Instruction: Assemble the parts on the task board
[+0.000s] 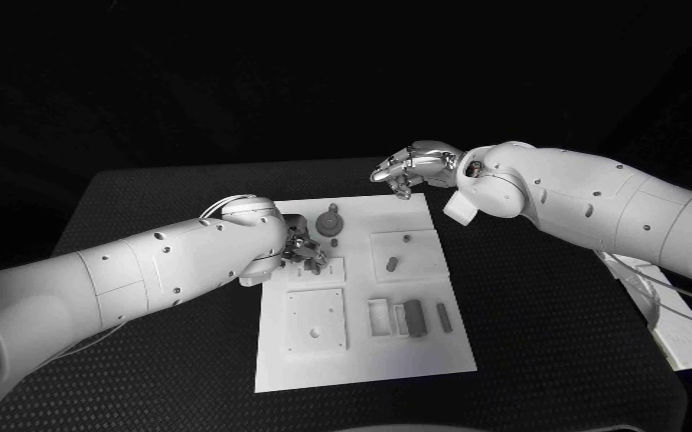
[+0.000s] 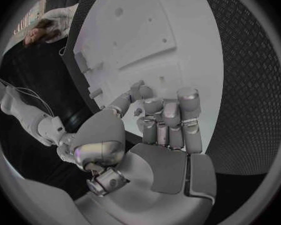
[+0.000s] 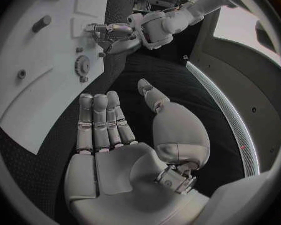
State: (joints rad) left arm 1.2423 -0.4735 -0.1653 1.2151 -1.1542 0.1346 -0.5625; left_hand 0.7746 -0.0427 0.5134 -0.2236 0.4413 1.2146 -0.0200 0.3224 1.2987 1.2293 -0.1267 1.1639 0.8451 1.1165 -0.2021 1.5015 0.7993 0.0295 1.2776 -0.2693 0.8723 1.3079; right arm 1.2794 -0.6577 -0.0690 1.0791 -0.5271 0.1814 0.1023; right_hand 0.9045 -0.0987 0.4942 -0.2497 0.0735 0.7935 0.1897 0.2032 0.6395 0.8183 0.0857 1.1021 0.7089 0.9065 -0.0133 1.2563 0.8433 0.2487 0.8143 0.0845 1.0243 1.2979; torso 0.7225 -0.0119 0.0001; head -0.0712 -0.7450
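Head view: the task board (image 1: 361, 292) lies mid-table, with grey parts spread over it: a gear-like part (image 1: 330, 222) near the far edge, a raised square block (image 1: 402, 252) carrying a small peg to its right, a square plate (image 1: 316, 319) nearer the robot, and a row of slim bars (image 1: 415, 316) beside it. The left hand (image 1: 300, 250) is low over the board's left-centre, fingertips down at a small fixture (image 1: 323, 269) just below the gear. Left wrist view: the fingers (image 2: 172, 120) are curled in together with the thumb close; whether a part is pinched between them cannot be told. The right hand (image 1: 414, 167) hovers off the board's far right corner, well clear of the parts; right wrist view shows its fingers (image 3: 100, 122) straight, side by side, thumb apart, palm bare. Judgement: an early seating step at the small fixture is in hand, and most parts lie unassembled. Next move calls for a fine vertical alignment by the left hand over the fixture, then a light press; the right hand is free to steady the board.
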